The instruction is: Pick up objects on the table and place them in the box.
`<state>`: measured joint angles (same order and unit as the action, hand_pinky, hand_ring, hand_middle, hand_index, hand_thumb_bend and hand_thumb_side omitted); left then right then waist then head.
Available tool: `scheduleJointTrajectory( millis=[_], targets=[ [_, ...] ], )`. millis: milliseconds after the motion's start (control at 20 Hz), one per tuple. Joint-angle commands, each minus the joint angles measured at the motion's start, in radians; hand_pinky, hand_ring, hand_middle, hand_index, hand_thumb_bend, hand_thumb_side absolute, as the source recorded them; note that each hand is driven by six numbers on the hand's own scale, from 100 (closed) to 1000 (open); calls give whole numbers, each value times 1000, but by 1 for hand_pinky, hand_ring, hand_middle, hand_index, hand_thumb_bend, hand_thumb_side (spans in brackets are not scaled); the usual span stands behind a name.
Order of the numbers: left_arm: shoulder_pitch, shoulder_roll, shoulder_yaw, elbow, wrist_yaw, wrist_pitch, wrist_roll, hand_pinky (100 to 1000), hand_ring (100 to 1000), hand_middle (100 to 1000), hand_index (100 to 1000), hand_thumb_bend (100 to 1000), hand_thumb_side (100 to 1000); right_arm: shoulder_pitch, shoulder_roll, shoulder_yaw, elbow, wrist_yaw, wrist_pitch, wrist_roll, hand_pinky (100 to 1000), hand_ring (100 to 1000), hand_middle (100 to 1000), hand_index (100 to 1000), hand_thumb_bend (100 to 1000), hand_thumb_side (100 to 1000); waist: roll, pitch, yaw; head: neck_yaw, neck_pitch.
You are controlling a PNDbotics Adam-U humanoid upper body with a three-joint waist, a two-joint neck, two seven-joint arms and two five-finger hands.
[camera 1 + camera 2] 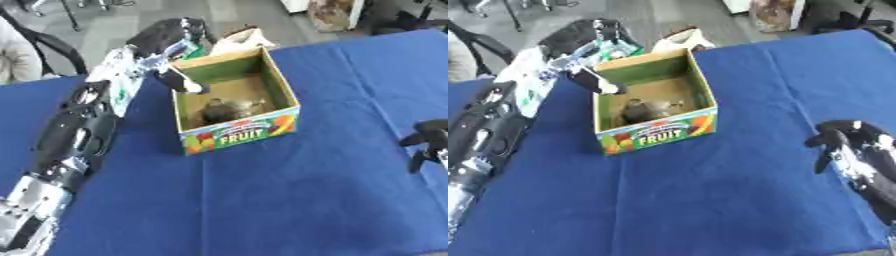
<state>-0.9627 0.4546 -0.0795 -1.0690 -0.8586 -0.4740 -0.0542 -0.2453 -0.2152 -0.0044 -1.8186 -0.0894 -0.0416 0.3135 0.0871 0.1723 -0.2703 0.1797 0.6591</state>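
A cardboard box with a "FRUIT" label on its front stands open on the blue table. On the box's floor lies a dark rounded object. My left arm reaches up along the left side, and my left hand hovers at the box's back left corner. One straight finger points down over the left rim, and I see nothing held in the hand. My right hand hovers at the right edge, fingers relaxed and empty, well away from the box.
A cream bag-like thing with something green beside it sits just behind the box at the table's far edge. Chairs and floor lie beyond. Bare blue cloth spreads in front of and to the right of the box.
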Motion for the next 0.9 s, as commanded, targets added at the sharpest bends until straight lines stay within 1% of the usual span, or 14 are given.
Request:
scheduleJointTrajectory(
  millis=[50, 150, 200, 250, 350, 400, 450, 500, 550, 600, 700, 750, 800, 900],
  targets=[
    [12, 68, 14, -100, 148, 27, -11, 633, 585, 620, 733, 425, 139, -4, -7, -11, -11, -2, 1, -9, 362, 633, 514, 689, 100, 450, -11, -20, 16, -15, 8],
    [49, 95, 14, -167, 247, 48, -26, 627, 577, 612, 729, 381, 143, 0, -6, -15, -11, -2, 1, -13, 362, 633, 514, 689, 100, 451, -15, -22, 37, -23, 12],
    [72, 108, 16, -202, 301, 57, -35, 617, 562, 599, 721, 340, 145, 2, -5, -17, -11, -2, 1, -15, 362, 633, 514, 689, 100, 451, -18, -24, 47, -27, 14],
    [96, 119, 20, -238, 355, 69, -44, 615, 558, 594, 718, 326, 138, 4, -5, -19, -11, -2, 2, -17, 362, 634, 514, 689, 100, 452, -20, -25, 58, -31, 15],
    [145, 139, 30, -303, 453, 91, -57, 608, 548, 585, 712, 258, 160, 7, -4, -22, -11, -2, 2, -20, 362, 634, 514, 689, 100, 453, -23, -26, 79, -36, 16],
    [170, 146, 35, -334, 504, 103, -61, 604, 539, 576, 704, 192, 181, 8, -3, -23, -11, -2, 2, -21, 362, 634, 514, 689, 100, 454, -25, -26, 87, -39, 17],
    [198, 155, 40, -369, 560, 111, -65, 601, 536, 573, 701, 166, 194, 9, -2, -23, -12, -2, 3, -22, 362, 634, 514, 689, 100, 454, -27, -26, 96, -41, 17],
    [226, 165, 44, -403, 615, 119, -70, 596, 529, 568, 697, 110, 223, 10, -2, -23, -12, -2, 3, -22, 362, 634, 514, 688, 100, 454, -28, -25, 103, -43, 18],
    [259, 175, 50, -440, 671, 126, -73, 596, 529, 567, 697, 100, 235, 10, -2, -23, -12, -2, 3, -23, 362, 634, 514, 688, 100, 454, -29, -23, 111, -46, 18],
    [294, 184, 57, -477, 725, 133, -74, 593, 524, 563, 696, 100, 302, 9, -1, -24, -12, -2, 3, -24, 362, 634, 514, 688, 100, 455, -30, -22, 117, -48, 18],
    [369, 195, 74, -545, 837, 151, -68, 584, 514, 551, 692, 100, 391, 8, 0, -27, -13, -2, 4, -26, 362, 634, 514, 688, 100, 455, -33, -19, 128, -52, 20],
    [408, 197, 83, -578, 890, 160, -61, 582, 512, 548, 691, 100, 413, 7, 0, -28, -14, -2, 4, -27, 362, 634, 514, 688, 100, 455, -34, -18, 131, -54, 22],
    [444, 196, 92, -608, 935, 168, -55, 577, 507, 544, 690, 100, 462, 7, 1, -29, -14, -2, 4, -28, 363, 634, 514, 688, 100, 454, -35, -18, 134, -55, 22],
    [514, 179, 112, -661, 1007, 181, -43, 570, 501, 538, 685, 100, 517, 6, 0, -31, -15, -2, 4, -31, 362, 634, 514, 688, 100, 454, -37, -15, 142, -55, 25]
  ],
)
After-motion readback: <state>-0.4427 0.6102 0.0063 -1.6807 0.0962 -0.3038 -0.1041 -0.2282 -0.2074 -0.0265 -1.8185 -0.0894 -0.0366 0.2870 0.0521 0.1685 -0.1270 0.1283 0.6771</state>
